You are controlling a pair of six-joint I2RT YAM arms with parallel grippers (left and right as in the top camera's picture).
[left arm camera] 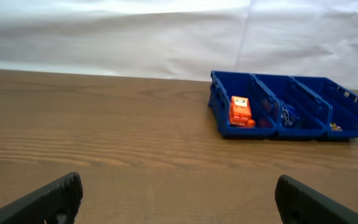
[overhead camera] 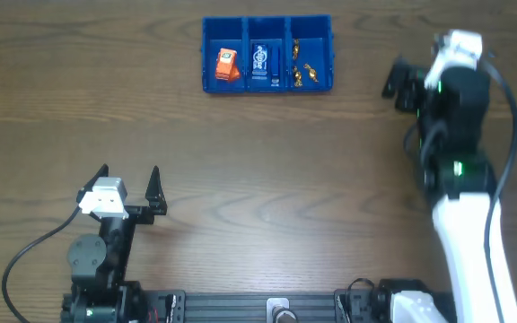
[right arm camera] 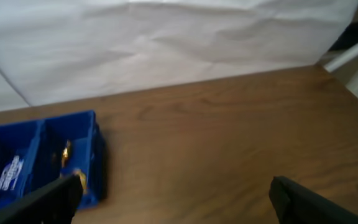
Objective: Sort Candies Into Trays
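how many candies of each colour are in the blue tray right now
orange candy boxes: 2
blue-wrapped candies: 2
gold-wrapped candies: 3, as far as such small pieces can be told apart
total: 7, all inside the blue tray

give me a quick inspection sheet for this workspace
surface: wooden table
job's things: blue tray with three compartments; orange candy in the left one, blue candy in the middle, gold candies in the right
clutter: nothing seen
grippers: left gripper open and empty, near its base; right gripper open and empty, right of the tray
cables: left cable, black, loops by the left base; right cable, black, runs along the right arm
surroundings: white sheet behind the table
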